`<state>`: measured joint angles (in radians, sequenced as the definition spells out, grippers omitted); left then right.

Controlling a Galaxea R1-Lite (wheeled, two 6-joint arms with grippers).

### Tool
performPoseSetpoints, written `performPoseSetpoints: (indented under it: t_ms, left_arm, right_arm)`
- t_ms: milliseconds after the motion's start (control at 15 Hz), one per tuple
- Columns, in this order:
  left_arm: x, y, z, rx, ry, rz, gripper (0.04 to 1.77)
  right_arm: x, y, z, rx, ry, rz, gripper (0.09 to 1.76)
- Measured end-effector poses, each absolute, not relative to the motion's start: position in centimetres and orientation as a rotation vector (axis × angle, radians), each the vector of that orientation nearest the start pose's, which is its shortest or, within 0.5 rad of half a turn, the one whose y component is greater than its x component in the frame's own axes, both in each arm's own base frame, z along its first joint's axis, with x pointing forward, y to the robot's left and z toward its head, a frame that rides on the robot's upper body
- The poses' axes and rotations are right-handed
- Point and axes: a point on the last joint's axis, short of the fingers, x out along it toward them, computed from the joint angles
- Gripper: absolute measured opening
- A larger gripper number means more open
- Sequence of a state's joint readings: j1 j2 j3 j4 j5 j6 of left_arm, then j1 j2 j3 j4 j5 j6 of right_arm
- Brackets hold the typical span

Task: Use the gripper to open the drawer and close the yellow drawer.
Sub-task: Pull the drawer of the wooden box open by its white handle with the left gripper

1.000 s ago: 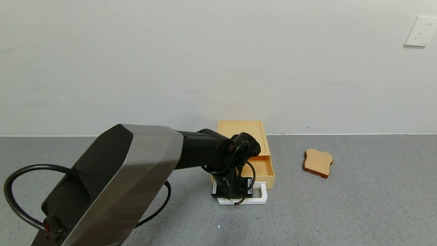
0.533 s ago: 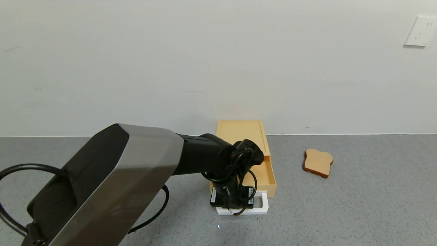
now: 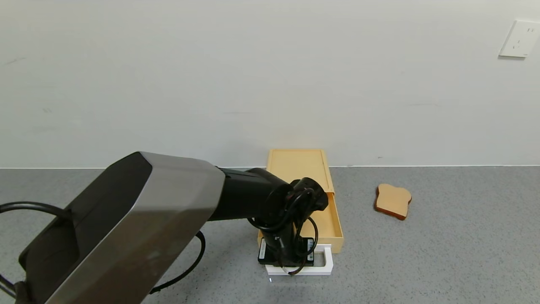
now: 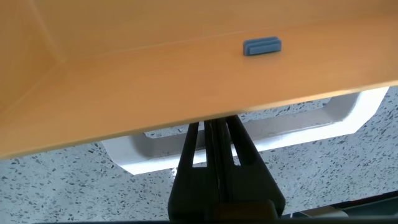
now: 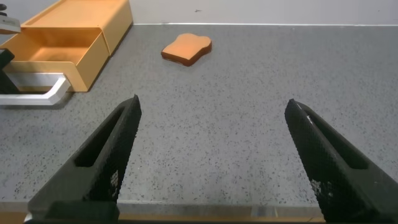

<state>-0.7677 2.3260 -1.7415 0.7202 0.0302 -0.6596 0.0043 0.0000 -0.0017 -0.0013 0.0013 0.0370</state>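
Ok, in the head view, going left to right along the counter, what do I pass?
Left arm's grey shell → left gripper at the white loop handle → open drawer → toast slice.

The white loop handle is filled by the left gripper — its fingers are pressed together inside. Open grey floor is left beside the pulled-out drawer, blocked only by the toast slice, well apart.
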Motion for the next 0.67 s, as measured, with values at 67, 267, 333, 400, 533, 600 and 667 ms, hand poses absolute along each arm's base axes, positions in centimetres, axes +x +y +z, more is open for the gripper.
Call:
performPoseSetpoints:
  t_ms: [67,267,333,400,533,600,667]
  left_arm:
    - [30.23,-29.10,8.66,-0.041,1.345,-0.192,0.11]
    - [30.14,-29.08,8.81,-0.047,1.345,-0.190,0.11]
    - [30.15,-29.06,8.90,-0.048,1.342,-0.190,0.11]
    - [30.06,-29.12,8.94,-0.048,1.342,-0.191,0.11]
    - [29.80,-29.28,9.00,-0.054,1.342,-0.190,0.11]
    - [29.69,-29.33,8.98,-0.052,1.344,-0.192,0.11]
    - [29.65,-29.31,8.96,-0.051,1.345,-0.192,0.11]
  right_arm:
    - [-2.29,-0.01,7.61,0.037,-0.003,0.006,1.70]
    - [-2.29,-0.01,7.61,0.037,-0.003,0.006,1.70]
    - [-2.29,-0.01,7.61,0.037,-0.003,0.006,1.70]
    - [-2.29,-0.01,7.61,0.037,-0.003,0.006,1.70]
    - [-2.29,-0.01,7.61,0.037,-0.003,0.006,1.70]
    - [-2.29,-0.01,7.61,0.037,-0.003,0.005,1.70]
    - [-2.29,-0.01,7.61,0.037,-0.003,0.006,1.70]
